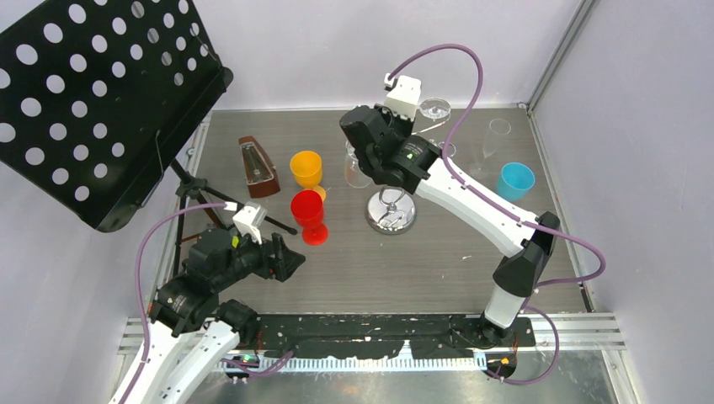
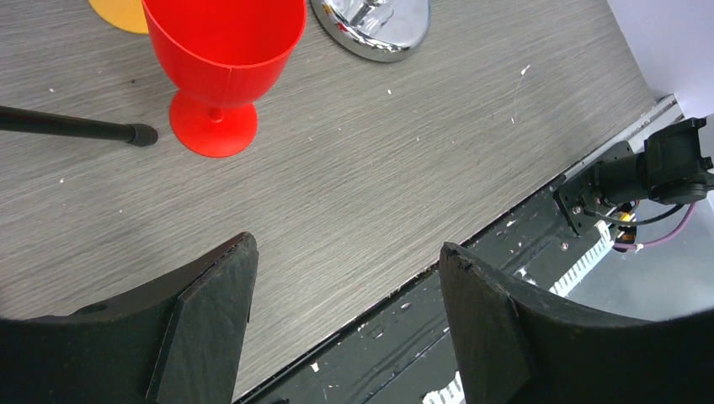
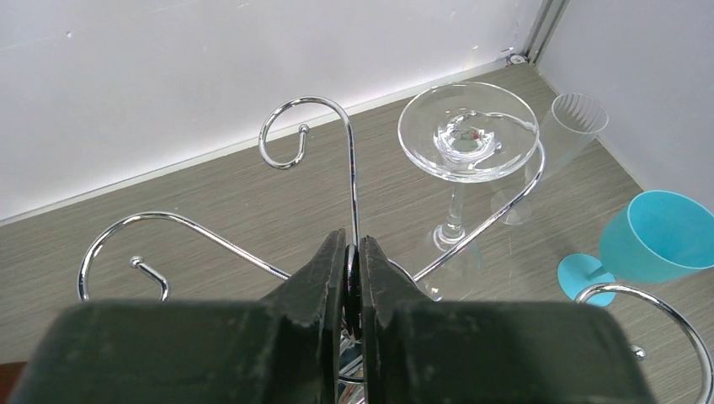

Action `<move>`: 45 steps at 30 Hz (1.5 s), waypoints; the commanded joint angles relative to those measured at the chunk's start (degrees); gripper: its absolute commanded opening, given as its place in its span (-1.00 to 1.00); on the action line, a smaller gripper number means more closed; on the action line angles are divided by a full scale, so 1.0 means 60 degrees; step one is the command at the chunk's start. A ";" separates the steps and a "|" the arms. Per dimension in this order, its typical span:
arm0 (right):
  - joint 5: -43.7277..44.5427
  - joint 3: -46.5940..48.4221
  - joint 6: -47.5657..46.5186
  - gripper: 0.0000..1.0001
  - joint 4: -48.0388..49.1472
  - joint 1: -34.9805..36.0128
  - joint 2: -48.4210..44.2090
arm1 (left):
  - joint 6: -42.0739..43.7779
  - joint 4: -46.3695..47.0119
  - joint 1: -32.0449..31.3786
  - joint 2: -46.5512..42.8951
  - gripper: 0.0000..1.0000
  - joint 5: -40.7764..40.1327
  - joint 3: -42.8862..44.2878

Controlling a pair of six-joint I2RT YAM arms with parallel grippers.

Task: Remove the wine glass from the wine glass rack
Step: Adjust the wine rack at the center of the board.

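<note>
The chrome wine glass rack (image 3: 349, 160) stands mid-table on its round mirrored base (image 1: 391, 212). My right gripper (image 3: 353, 252) is shut on the dark loop at the top of the rack's post. A clear wine glass (image 3: 468, 135) hangs upside down from a scroll arm on the right, foot uppermost, and its foot (image 1: 434, 108) also shows from above. My left gripper (image 2: 345, 252) is open and holds nothing. It hovers over the table's near edge, well away from the rack, beside the red goblet (image 2: 223, 59).
An orange goblet (image 1: 306, 168), a red goblet (image 1: 309, 215) and a brown metronome (image 1: 258, 167) stand left of the rack. A clear flute (image 3: 572, 118) and a blue goblet (image 3: 661, 236) are to its right. A black music stand (image 1: 93, 101) overhangs the left side. Another clear glass (image 1: 357, 165) shows by the right wrist.
</note>
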 commanded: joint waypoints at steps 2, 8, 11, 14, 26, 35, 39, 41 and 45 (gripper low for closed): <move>0.0086 -0.0029 0.0812 -0.68 0.0917 0.0082 0.0106 | -0.0062 0.0205 -0.0059 0.0015 0.55 -0.0081 0.0000; 0.0055 -0.0485 0.0707 -0.46 0.1242 0.0128 -0.0090 | -0.0062 0.0207 -0.0079 0.0040 0.55 -0.0092 -0.0004; 0.0055 -0.0523 0.0651 -0.39 0.1304 0.0157 -0.0135 | -0.0062 0.0210 -0.0076 0.0062 0.56 -0.0091 -0.0014; 0.0078 -0.0528 0.0468 -0.31 0.1406 0.0185 -0.0234 | -0.0062 0.0202 -0.0088 0.0066 0.56 -0.0120 -0.0013; 0.0480 -0.1423 -0.1318 -0.02 0.2643 0.0469 -0.1431 | -0.0047 0.0226 -0.0087 0.0186 0.61 -0.0164 0.0000; -0.0068 -0.2117 -0.2748 0.04 0.3531 0.0538 -0.2531 | -0.0126 0.0226 -0.0082 0.0414 0.68 -0.0417 0.0078; -0.0832 -0.2873 -0.3663 0.13 0.4354 0.0542 -0.3399 | -0.0378 0.0150 -0.0082 0.0618 0.70 -0.0382 0.0323; -0.1387 -0.3259 -0.4029 0.19 0.4659 0.0542 -0.3865 | -0.0633 0.0308 -0.0089 0.0693 0.71 -0.0156 0.0420; -0.2463 -0.3671 -0.4350 0.26 0.4394 0.0541 -0.4666 | -0.1192 0.0661 -0.0085 0.0980 0.71 0.0281 0.0792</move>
